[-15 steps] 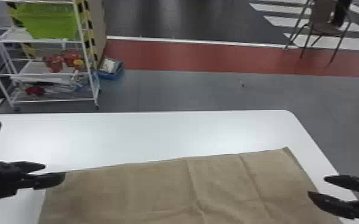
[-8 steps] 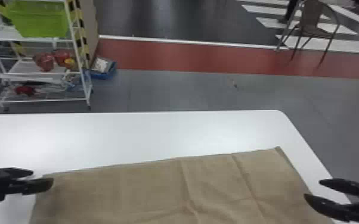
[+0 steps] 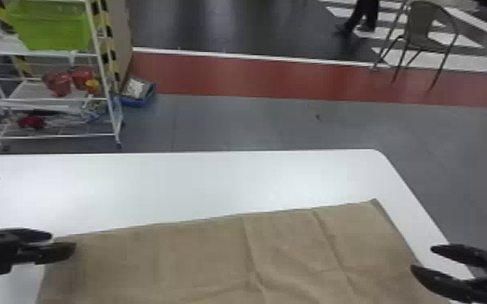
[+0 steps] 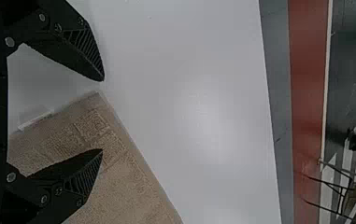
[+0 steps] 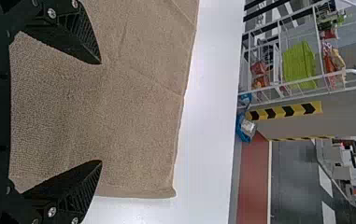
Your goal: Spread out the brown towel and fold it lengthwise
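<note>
1. Head view: brown cloth towel [image 3: 198, 258] flat on the white tabletop [image 3: 198, 182], long axis looks left-right. Left hand [image 3: 64, 241] at its left end, right hand [image 3: 422, 258] by its right edge.
2. Left wrist view: open, empty; far-left corner [image 4: 98, 96] just beside one fingertip. Nearer its corner.
3. Right wrist view: open, empty; far-right corner [image 5: 167, 191] lies ahead. Needs forward reach, I'd say.

The left hand [image 3: 63, 241] and right hand [image 3: 422, 258] each have two black fingers spread apart.

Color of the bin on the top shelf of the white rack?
The bin is bright lime green; it shows best in the head view.
</note>
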`<state>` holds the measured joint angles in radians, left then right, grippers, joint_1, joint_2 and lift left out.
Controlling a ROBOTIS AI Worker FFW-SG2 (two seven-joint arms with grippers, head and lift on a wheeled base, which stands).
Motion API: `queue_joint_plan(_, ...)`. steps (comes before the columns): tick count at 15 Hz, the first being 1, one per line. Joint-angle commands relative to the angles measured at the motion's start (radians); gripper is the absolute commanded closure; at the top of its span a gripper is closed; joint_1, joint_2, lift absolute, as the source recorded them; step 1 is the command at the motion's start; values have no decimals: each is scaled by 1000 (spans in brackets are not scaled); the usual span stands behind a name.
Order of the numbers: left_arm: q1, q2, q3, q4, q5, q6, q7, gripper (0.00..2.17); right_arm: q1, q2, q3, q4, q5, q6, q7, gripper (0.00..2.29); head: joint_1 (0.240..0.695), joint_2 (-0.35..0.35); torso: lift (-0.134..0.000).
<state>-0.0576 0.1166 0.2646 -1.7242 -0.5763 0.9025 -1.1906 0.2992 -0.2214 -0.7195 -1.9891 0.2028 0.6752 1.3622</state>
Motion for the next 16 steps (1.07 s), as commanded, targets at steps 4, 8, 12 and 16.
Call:
queue_joint_plan(4, -24, 3, -2, 28, -14, -7, -12, 613, -2, -13, -9, 9, -5, -4, 0, 140, 695, -182, -122)
queue_joint_plan(8, -31, 3, 2, 29, -16, -7, -21, 613, -52, -13, 3, 23, -2, 5, -41, 137, 695, -184, -122)
queue_joint_plan(12, -31, 3, 1, 25, -16, -7, -34, 613, -224, -13, 55, 173, 53, 24, -140, 134, 695, -190, -122)
queue_joint_plan(16, -31, 3, 4, 21, -16, -20, -46, 613, -351, -29, 103, 345, 106, 8, -204, 134, 695, -194, -122)
